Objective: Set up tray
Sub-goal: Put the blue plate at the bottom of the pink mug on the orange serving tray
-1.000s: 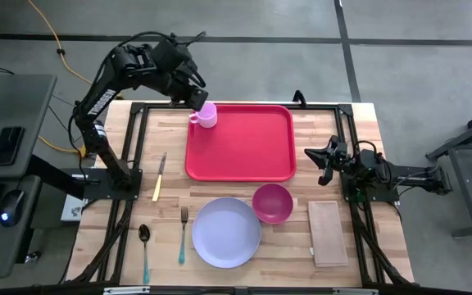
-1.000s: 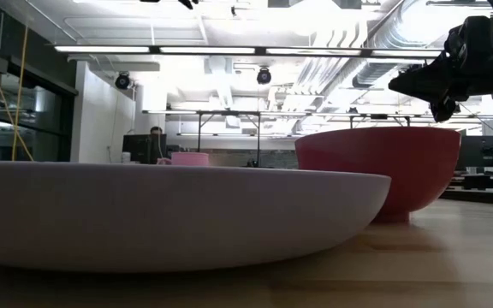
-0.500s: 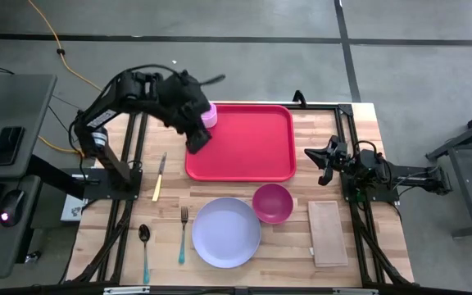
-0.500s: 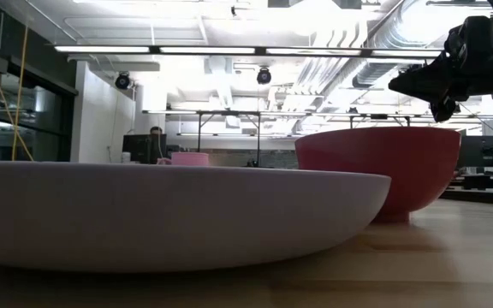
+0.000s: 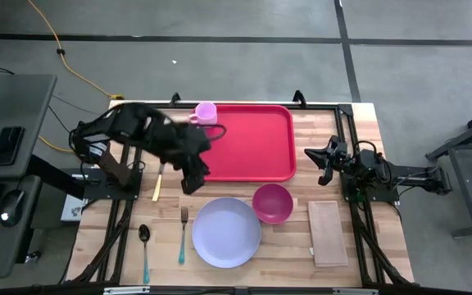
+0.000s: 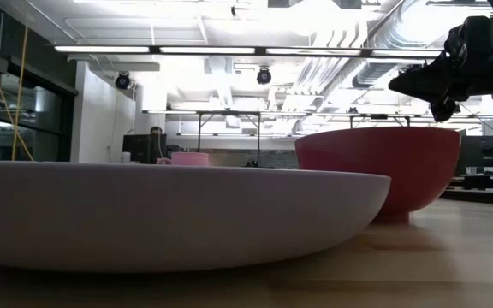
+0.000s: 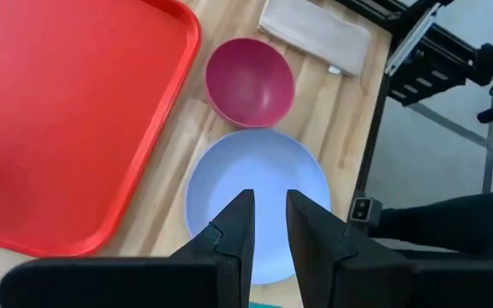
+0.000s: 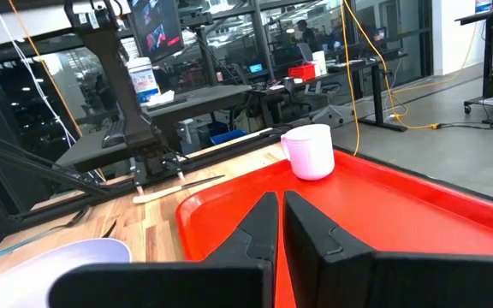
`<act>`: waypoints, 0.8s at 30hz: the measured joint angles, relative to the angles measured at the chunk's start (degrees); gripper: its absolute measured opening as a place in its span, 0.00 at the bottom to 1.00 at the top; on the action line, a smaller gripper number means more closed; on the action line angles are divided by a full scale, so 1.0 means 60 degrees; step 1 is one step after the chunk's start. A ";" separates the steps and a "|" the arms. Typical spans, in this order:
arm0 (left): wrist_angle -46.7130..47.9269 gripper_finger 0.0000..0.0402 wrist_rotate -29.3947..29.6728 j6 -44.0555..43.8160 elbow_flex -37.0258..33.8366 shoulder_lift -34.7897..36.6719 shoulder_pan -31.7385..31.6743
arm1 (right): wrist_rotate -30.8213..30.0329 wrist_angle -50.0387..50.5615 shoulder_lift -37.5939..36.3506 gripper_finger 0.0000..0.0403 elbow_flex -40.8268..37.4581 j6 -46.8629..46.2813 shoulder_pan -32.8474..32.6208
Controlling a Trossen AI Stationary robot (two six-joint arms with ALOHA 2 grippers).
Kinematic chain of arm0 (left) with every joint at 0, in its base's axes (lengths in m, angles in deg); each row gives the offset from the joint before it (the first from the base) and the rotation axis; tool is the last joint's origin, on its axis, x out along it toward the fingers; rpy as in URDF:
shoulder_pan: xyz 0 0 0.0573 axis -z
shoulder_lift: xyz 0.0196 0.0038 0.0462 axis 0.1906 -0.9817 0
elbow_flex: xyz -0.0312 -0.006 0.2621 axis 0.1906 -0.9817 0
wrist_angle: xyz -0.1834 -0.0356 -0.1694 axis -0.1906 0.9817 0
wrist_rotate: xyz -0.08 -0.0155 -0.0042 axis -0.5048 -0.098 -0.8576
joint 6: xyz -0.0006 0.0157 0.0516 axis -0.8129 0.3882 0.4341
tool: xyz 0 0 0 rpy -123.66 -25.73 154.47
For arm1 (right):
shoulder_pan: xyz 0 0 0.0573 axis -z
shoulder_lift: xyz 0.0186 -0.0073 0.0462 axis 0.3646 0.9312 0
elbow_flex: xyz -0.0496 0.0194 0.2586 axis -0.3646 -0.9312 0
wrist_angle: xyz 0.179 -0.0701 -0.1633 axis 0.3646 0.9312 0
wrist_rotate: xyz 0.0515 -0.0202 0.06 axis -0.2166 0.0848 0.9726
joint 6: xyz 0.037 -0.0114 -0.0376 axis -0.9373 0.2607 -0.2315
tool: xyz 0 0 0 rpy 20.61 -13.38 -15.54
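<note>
— Wooden bench (image 5: 138, 238) from above: where's the tray (image 5: 252, 143)?

— At the far edge, middle, with a cup (image 5: 206, 113) in its far left corner. My left claw (image 5: 192, 182) hangs over the tray's near left corner, fingers parted, holding nothing. My right claw (image 5: 324, 166) waits by the right edge, clenched.

— Low down?

— Plate (image 6: 169, 214) up front, bowl (image 6: 383, 171) behind it.

— Left wrist?

— Tray's near edge, bowl, plate, napkin (image 7: 315, 30).

— Right wrist?

— Cup on the tray; a knife (image 8: 178, 186) beyond its edge.
</note>
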 joint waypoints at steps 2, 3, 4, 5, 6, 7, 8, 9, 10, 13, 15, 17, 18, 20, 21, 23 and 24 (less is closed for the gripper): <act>-0.0217 0.25 0.0225 -0.0331 -0.0085 -0.0039 0.0370 | 0.0004 0.0001 0.0000 0.00 0.0000 0.0000 0.0001; -0.0277 0.25 0.0298 -0.0434 -0.0117 -0.0066 0.0537 | 0.0004 0.0001 0.0000 0.00 0.0000 0.0000 0.0000; -0.0388 0.25 0.0390 -0.0551 -0.0163 -0.0087 0.0707 | 0.0000 0.0001 0.0000 0.00 0.0000 0.0000 -0.0002; -0.0550 0.25 0.0460 -0.0624 -0.0177 -0.0141 0.0845 | 0.0002 -0.0002 0.0000 0.00 0.0000 0.0000 0.0000; -0.0682 0.25 0.0532 -0.0695 -0.0178 -0.0178 0.0952 | 0.0004 0.0001 0.0000 0.00 0.0003 0.0000 -0.0002; -0.0703 0.25 0.0622 -0.0788 -0.0181 -0.0200 0.1060 | 0.0004 0.0001 0.0000 0.00 0.0000 0.0000 -0.0002; -0.0698 0.25 0.0673 -0.0877 -0.0199 -0.0215 0.1164 | 0.0004 0.0001 0.0000 0.00 0.0000 0.0000 0.0000; -0.0744 0.25 0.0706 -0.0949 -0.0202 -0.0230 0.1236 | 0.0001 -0.0001 0.0000 0.00 0.0000 0.0000 -0.0001; -0.0848 0.25 0.0732 -0.1021 -0.0198 -0.0295 0.1289 | 0.0003 -0.0002 0.0000 0.00 0.0000 0.0000 0.0001; -0.0847 0.25 0.0724 -0.1143 -0.0205 -0.0391 0.1296 | 0.0004 -0.0002 0.0000 0.00 0.0000 0.0000 -0.0002; -0.0865 0.25 0.0705 -0.1183 -0.0206 -0.0410 0.1275 | 0.0004 -0.0002 0.0000 0.00 0.0000 0.0000 0.0001; -0.0848 0.25 0.0716 -0.1183 -0.0189 -0.0444 0.1269 | 0.0005 -0.0002 0.0000 0.00 0.0000 0.0000 0.0000; -0.0808 0.25 0.0730 -0.1170 -0.0189 -0.0467 0.1269 | 0.0015 -0.0002 0.0000 0.00 0.0000 0.0000 0.0001; -0.0771 0.25 0.0735 -0.1095 -0.0196 -0.0529 0.1269 | 0.0038 0.0001 0.0000 0.00 0.0000 0.0000 0.0000; -0.0782 0.25 0.0736 -0.1078 -0.0194 -0.0572 0.1269 | 0.0038 0.0001 0.0000 0.00 0.0000 0.0000 0.0000; -0.0709 0.25 0.0738 -0.1077 -0.0196 -0.0610 0.1272 | 0.0040 0.0001 0.0000 0.00 0.0000 0.0000 -0.0001; -0.0686 0.25 0.0738 -0.1123 -0.0196 -0.0644 0.1272 | 0.0039 0.0001 0.0000 0.00 0.0000 0.0000 0.0000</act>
